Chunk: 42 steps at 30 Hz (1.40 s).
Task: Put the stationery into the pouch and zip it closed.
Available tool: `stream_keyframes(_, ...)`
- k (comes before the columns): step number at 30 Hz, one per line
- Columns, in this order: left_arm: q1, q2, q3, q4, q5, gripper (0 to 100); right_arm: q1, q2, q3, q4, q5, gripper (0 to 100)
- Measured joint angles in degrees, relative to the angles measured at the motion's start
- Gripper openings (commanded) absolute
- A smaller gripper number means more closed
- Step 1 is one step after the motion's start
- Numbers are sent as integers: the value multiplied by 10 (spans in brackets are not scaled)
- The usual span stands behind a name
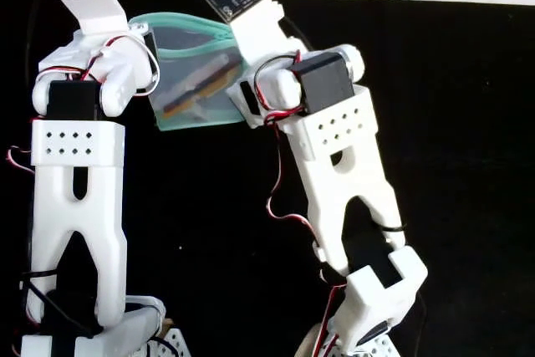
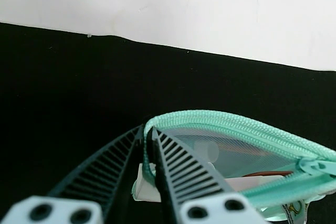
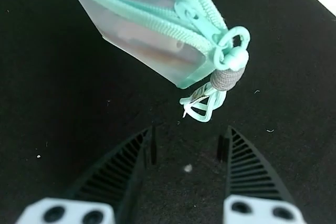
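Pouch x1: L end effector pinches rim, R end effector spread.

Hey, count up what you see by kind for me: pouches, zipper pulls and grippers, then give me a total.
Pouch: 1
Zipper pull: 1
Grippers: 2, the left gripper and the right gripper
Total: 4
The stationery inside shows too dimly to count.
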Motion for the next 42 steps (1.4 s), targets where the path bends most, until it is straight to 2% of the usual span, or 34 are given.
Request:
stream_keyframes(5,0,0,0,0,0,7,0,-27,69,0,1,188)
stream_keyframes(12,0,0,0,0,0,7,-1,-191,270,-30,0,188)
stream_keyframes(22,2,0,0,0,0,7,-1,-340,622,-249,-2,188)
stream_keyframes(35,2,0,0,0,0,7,-1,-342,774,-404,-2,188)
stream_keyframes(42,2,0,0,0,0,7,39,-340,870,-605,-4,188)
